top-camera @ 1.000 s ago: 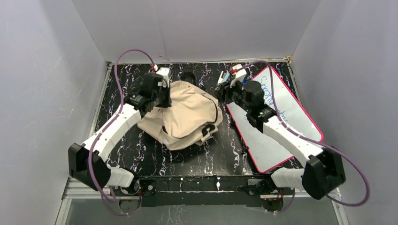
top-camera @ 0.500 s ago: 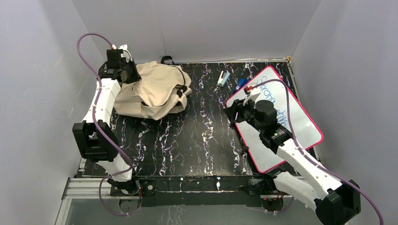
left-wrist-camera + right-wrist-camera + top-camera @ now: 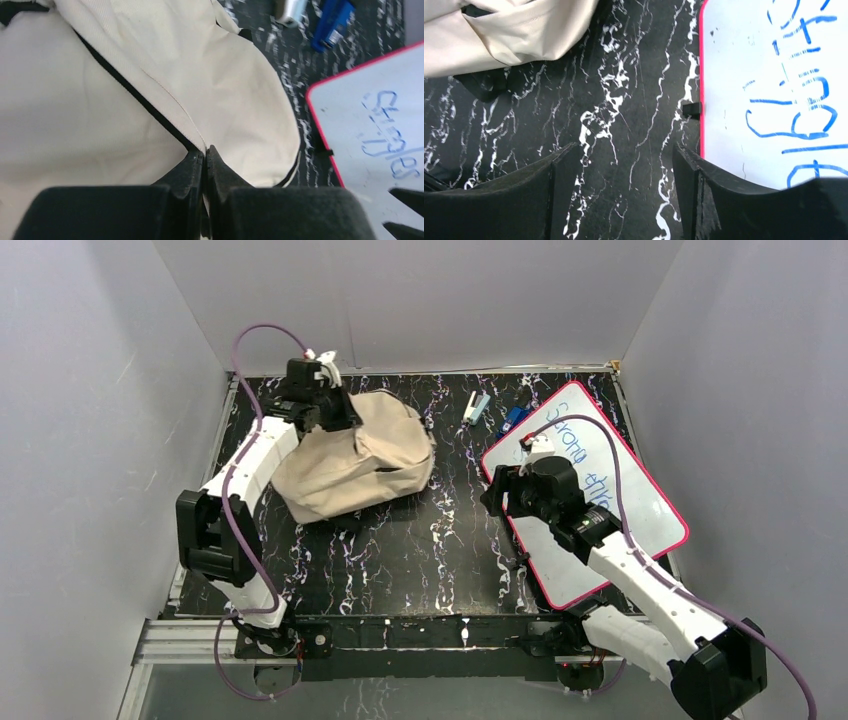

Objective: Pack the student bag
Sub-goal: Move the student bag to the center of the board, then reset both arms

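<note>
Between the left gripper's [image 3: 205, 150] tightly closed fingers, a fold of the student bag [image 3: 100, 110] is pinched, right beside its black zipper line. The cream fabric spreads ahead of the fingertips and to both sides, and the bag rests on the black marbled table [image 3: 420, 550]. The right gripper [image 3: 624, 155] hangs with its fingers spread apart, only bare tabletop between them. The pink-framed whiteboard [image 3: 764, 75] lies just beside one finger, and the bag lies ahead beyond the other.
</note>
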`<action>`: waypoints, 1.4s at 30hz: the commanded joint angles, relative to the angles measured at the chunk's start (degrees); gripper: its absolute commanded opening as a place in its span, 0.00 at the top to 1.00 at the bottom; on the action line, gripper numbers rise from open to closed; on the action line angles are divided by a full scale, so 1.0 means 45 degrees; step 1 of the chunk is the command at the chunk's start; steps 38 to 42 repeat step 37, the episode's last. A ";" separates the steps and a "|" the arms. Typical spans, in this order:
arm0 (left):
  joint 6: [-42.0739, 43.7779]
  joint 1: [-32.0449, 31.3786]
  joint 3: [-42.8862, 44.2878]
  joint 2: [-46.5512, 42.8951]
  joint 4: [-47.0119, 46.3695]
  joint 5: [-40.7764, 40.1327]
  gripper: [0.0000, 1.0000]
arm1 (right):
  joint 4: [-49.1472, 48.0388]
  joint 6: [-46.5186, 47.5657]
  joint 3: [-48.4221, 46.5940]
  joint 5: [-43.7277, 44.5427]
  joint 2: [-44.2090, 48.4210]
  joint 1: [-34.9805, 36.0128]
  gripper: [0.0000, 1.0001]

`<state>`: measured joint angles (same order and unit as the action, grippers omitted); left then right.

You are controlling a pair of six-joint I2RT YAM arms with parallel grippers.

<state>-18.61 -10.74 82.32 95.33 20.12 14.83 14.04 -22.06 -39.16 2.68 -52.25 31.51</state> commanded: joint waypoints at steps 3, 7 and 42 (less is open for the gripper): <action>-0.0490 -0.0730 -0.0164 -0.0742 -0.1035 0.0241 0.72 | 0.1437 -0.0504 -0.1289 0.0554 -0.0363 0.0000 0.14; -0.0279 -0.0738 -0.1120 -0.2162 -0.0384 -0.1174 0.42 | 0.2605 -0.0270 -0.2092 0.0844 -0.0474 0.0004 0.01; -0.2039 -0.0690 -0.7564 -1.4879 0.3517 -0.5876 0.09 | 0.1668 0.1908 -0.1990 0.2317 0.4236 -0.0004 0.01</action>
